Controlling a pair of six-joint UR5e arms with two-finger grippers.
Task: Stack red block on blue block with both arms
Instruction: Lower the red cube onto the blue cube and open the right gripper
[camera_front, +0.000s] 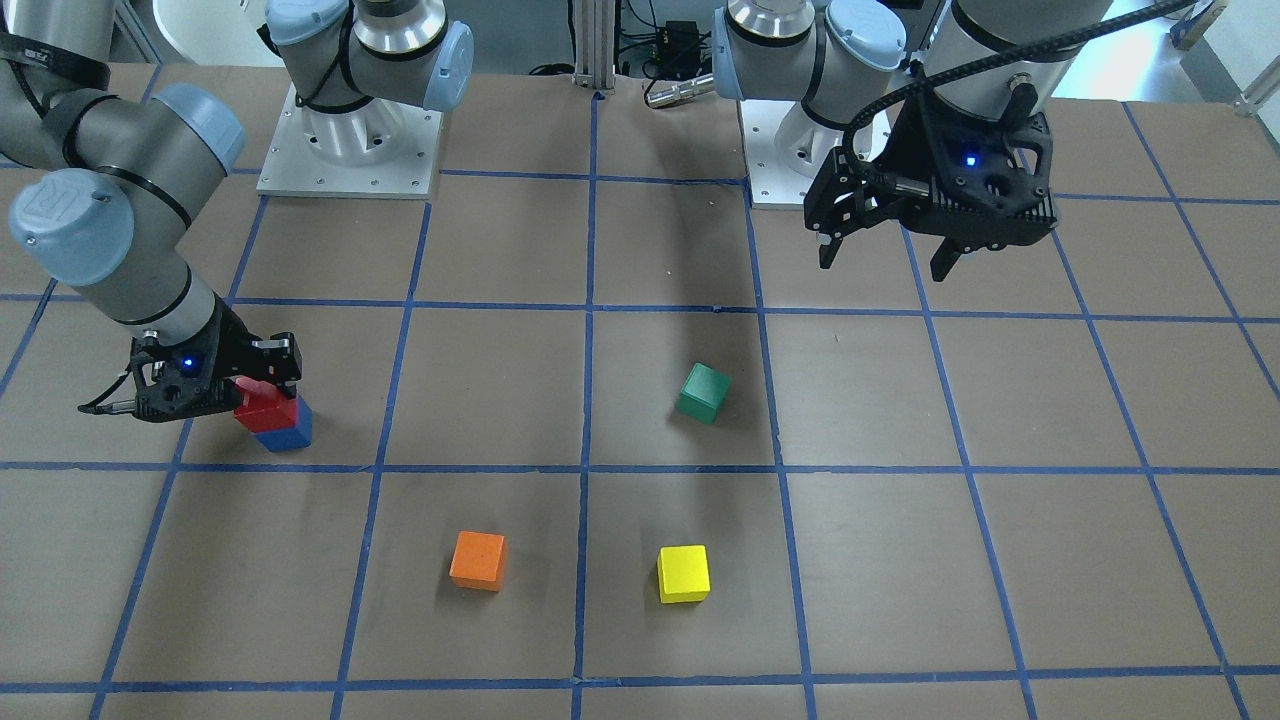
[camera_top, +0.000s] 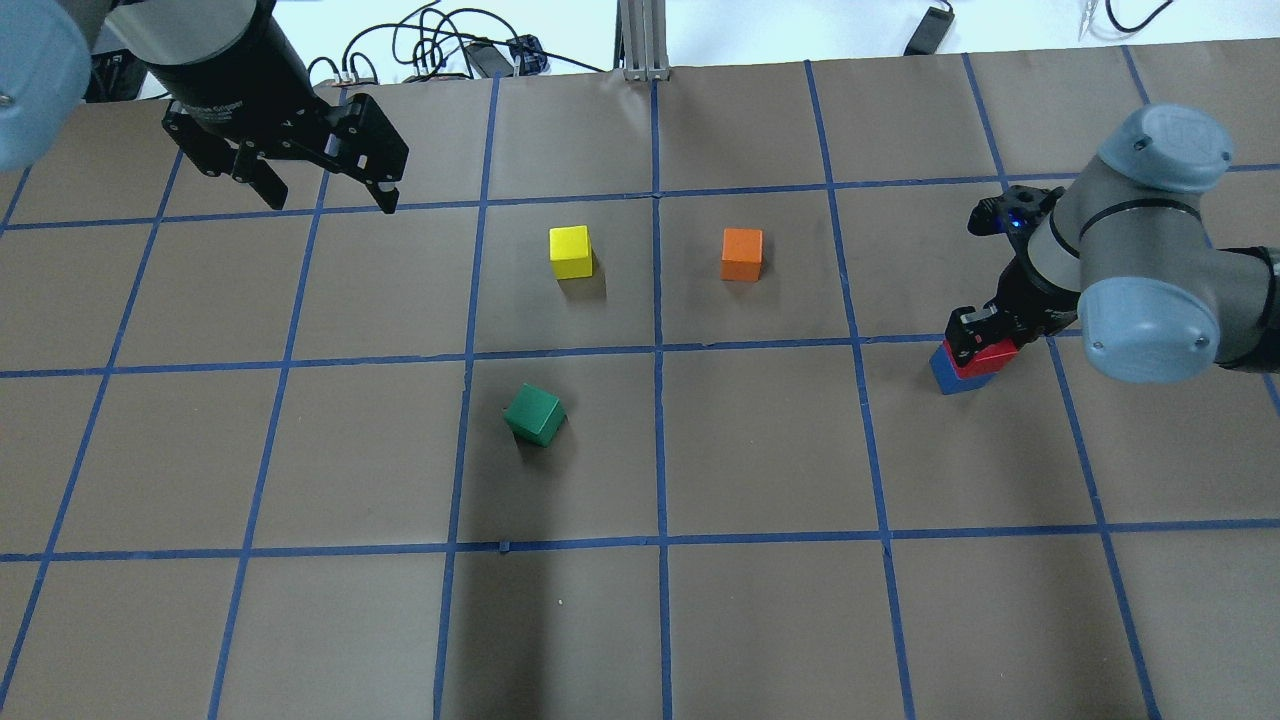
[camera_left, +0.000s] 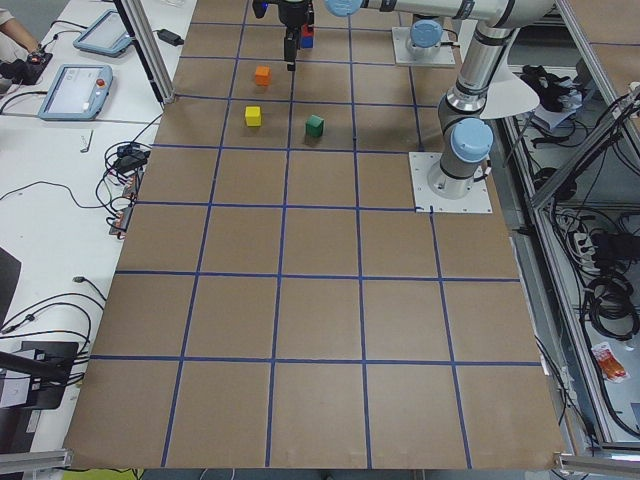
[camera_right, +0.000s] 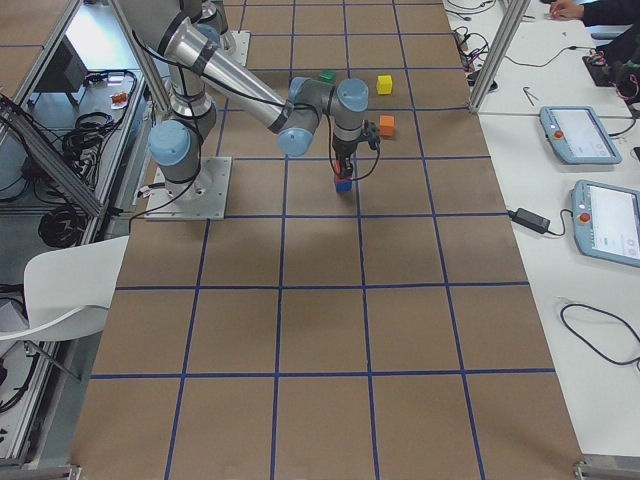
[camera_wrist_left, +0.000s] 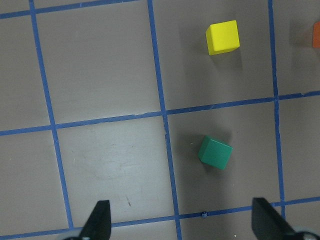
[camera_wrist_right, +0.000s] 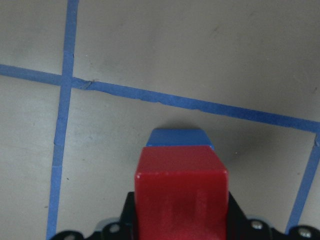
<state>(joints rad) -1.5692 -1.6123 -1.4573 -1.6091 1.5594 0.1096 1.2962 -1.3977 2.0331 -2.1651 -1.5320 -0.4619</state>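
The red block (camera_front: 265, 408) sits on top of the blue block (camera_front: 290, 435), roughly squared with it, on the robot's right side of the table. My right gripper (camera_front: 262, 385) is shut on the red block. The right wrist view shows the red block (camera_wrist_right: 181, 195) between the fingers, with the blue block (camera_wrist_right: 180, 137) showing just beyond it. In the overhead view the red block (camera_top: 985, 357) covers most of the blue block (camera_top: 950, 375). My left gripper (camera_top: 325, 195) is open and empty, held high over the table's left part.
A green cube (camera_front: 703, 392) lies turned askew near the table's middle. An orange cube (camera_front: 478, 560) and a yellow cube (camera_front: 684, 573) sit farther from the robot. The two arm bases (camera_front: 350, 150) stand at the robot's edge of the table.
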